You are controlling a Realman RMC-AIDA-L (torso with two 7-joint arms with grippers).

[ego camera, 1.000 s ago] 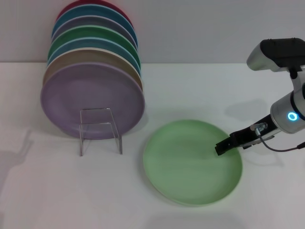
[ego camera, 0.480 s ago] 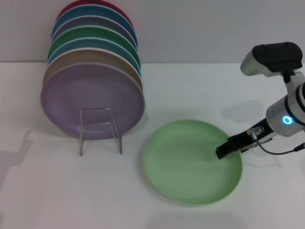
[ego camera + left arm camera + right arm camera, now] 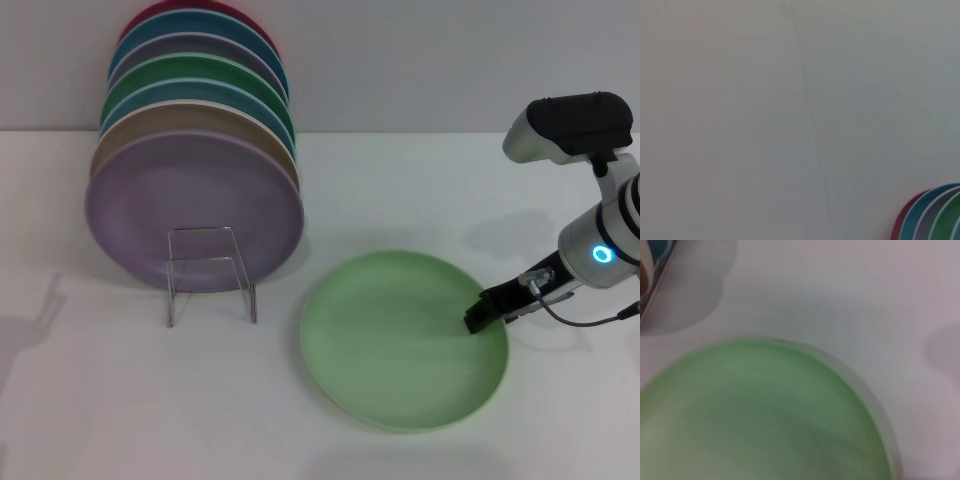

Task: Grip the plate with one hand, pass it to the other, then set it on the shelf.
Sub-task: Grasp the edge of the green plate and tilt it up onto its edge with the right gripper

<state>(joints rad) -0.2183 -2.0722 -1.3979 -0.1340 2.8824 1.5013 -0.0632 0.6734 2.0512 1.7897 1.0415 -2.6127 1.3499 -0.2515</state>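
Observation:
The pale mint-green plate [image 3: 400,340] lies flat on the white table, right of the rack. It fills the lower part of the right wrist view [image 3: 765,415]. My right gripper [image 3: 481,317], slim and black on the arm with the blue ring, sits low at the plate's right rim, over its inner edge. The wire shelf [image 3: 210,275] stands at the left, its U-shaped front frame before a row of upright plates. My left gripper is out of view; its wrist camera sees mostly bare wall.
Several upright plates fill the rack, with a lavender plate [image 3: 195,210] at the front and a darker green one [image 3: 200,75] behind. Their edges show in the left wrist view [image 3: 932,215]. White table lies around the mint plate; a wall stands behind.
My right gripper has come down a little and partly closed at the plate's right rim. The plate and rack have not moved.

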